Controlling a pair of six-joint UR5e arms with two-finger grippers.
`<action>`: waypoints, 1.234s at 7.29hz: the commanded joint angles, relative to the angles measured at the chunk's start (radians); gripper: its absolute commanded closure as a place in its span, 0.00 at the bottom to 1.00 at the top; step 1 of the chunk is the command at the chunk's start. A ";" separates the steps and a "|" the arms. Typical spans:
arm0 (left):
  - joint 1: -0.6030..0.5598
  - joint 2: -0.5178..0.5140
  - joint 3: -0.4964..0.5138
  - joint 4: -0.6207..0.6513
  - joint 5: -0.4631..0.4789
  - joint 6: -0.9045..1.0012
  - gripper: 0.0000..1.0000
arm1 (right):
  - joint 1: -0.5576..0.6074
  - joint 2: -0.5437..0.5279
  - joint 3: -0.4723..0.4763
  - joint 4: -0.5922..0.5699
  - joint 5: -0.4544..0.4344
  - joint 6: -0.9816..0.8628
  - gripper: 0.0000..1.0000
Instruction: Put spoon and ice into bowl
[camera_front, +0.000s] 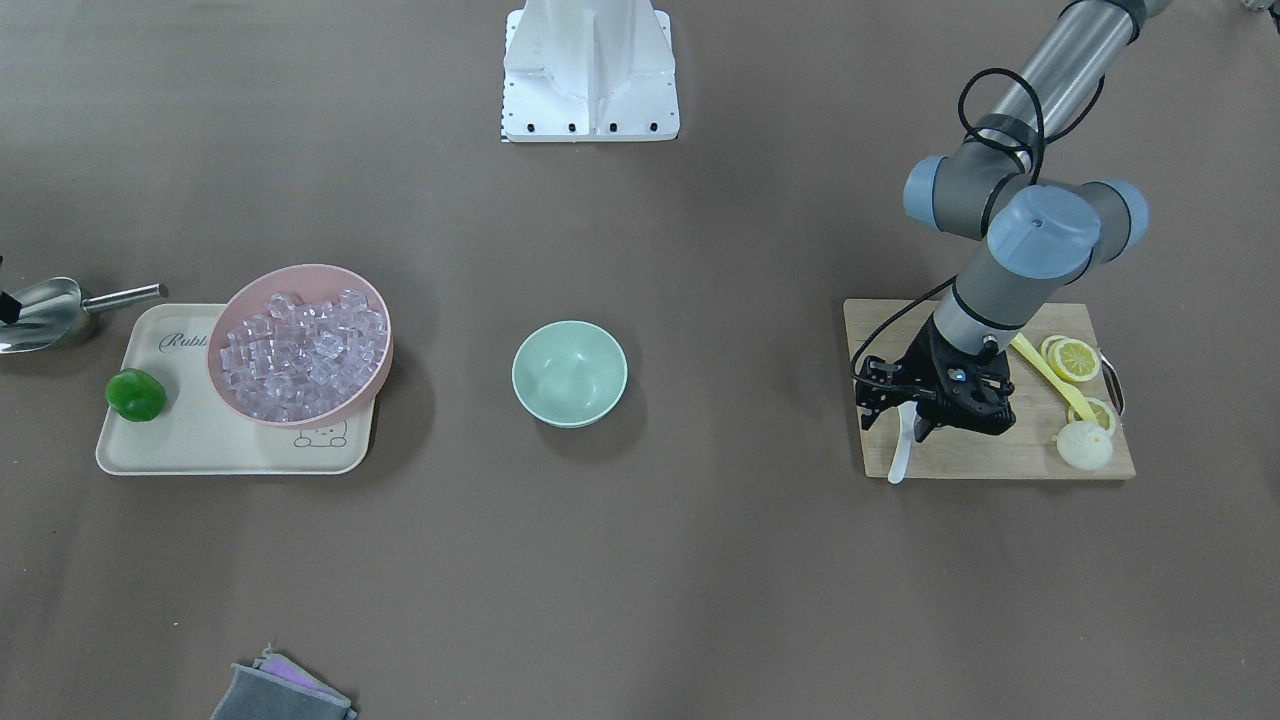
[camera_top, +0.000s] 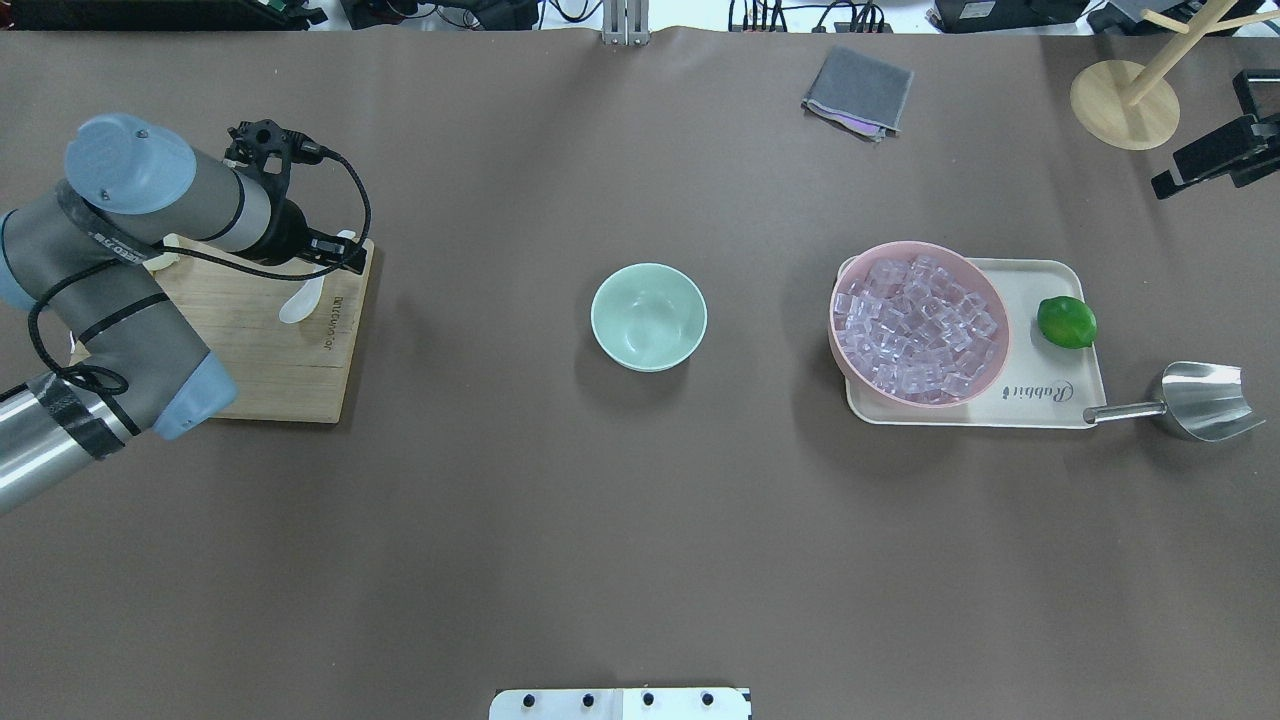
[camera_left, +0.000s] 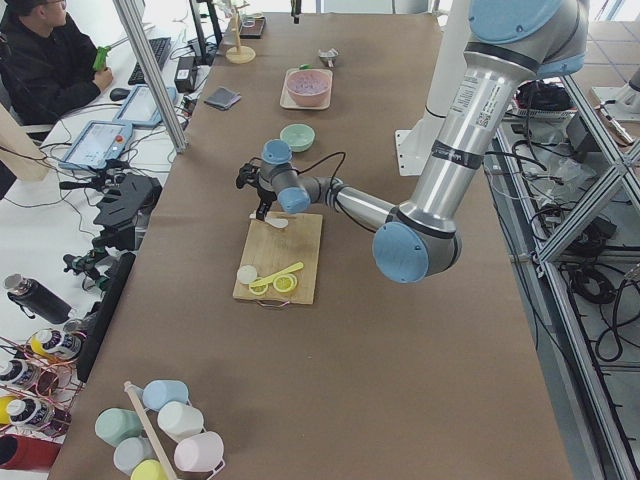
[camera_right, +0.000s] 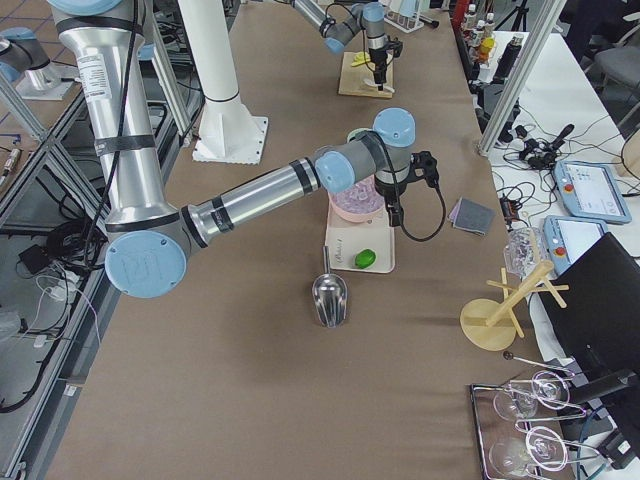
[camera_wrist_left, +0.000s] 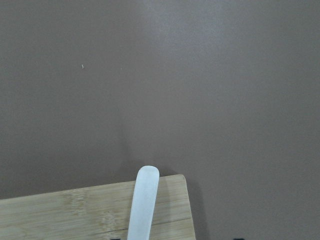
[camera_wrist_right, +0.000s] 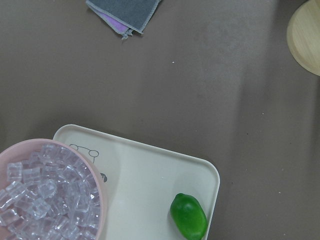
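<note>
The white spoon (camera_front: 899, 455) lies on the wooden cutting board (camera_front: 1000, 455), its handle end at the board's far edge; it also shows in the overhead view (camera_top: 299, 303) and the left wrist view (camera_wrist_left: 144, 200). My left gripper (camera_front: 925, 425) is low over it, open, its jaws either side of the handle. The empty mint-green bowl (camera_front: 570, 372) stands mid-table, also in the overhead view (camera_top: 648, 316). Many clear ice cubes (camera_front: 300, 352) fill a pink bowl (camera_front: 375, 375). My right gripper (camera_right: 392, 205) hangs high over the tray's end; it is open.
The pink bowl and a green lime (camera_front: 136, 394) sit on a cream tray (camera_front: 200, 445). A metal scoop (camera_front: 40, 312) lies beside the tray. Lemon slices (camera_front: 1075, 358), a yellow spoon (camera_front: 1040, 370) and a pale round piece (camera_front: 1085, 446) share the board. A grey cloth (camera_front: 280, 692) lies nearby.
</note>
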 joint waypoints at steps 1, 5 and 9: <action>-0.001 -0.001 0.005 0.004 0.019 0.055 0.31 | -0.001 0.000 0.000 0.000 0.000 -0.001 0.00; 0.001 -0.003 0.025 -0.005 0.020 0.054 0.42 | -0.003 0.000 -0.004 0.000 0.000 0.001 0.00; 0.001 -0.003 0.037 -0.005 0.020 0.054 0.70 | -0.003 0.000 -0.007 0.000 0.000 -0.001 0.00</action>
